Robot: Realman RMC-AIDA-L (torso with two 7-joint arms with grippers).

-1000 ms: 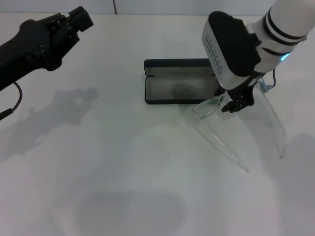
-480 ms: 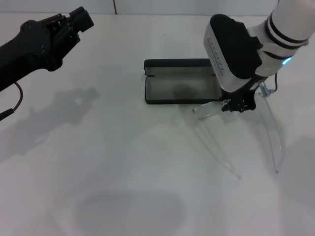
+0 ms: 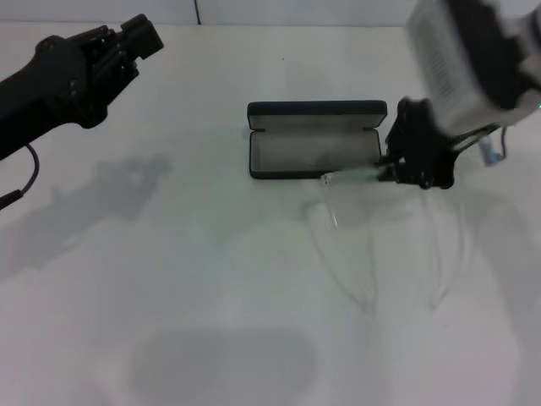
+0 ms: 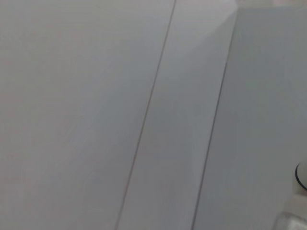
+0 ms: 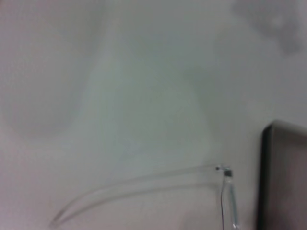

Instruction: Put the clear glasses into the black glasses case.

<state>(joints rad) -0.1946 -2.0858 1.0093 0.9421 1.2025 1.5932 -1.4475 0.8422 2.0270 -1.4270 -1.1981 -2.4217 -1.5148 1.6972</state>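
Observation:
The black glasses case lies open on the white table, its pale lining up and its lid at the far side. My right gripper is just beyond the case's right end, shut on the clear glasses at the middle of their front. The front hangs level along the case's near edge, and both long arms reach toward me. The right wrist view shows one transparent arm and hinge beside a corner of the case. My left gripper is raised at the far left, away from both.
The left wrist view shows only pale flat panels. A thin black cable hangs under the left arm. Nothing else lies on the table.
The right arm has risen and shifted right, turning the glasses. Their front now sits level by the case's near edge, and the arms have swung to point toward me. The left arm is unmoved.

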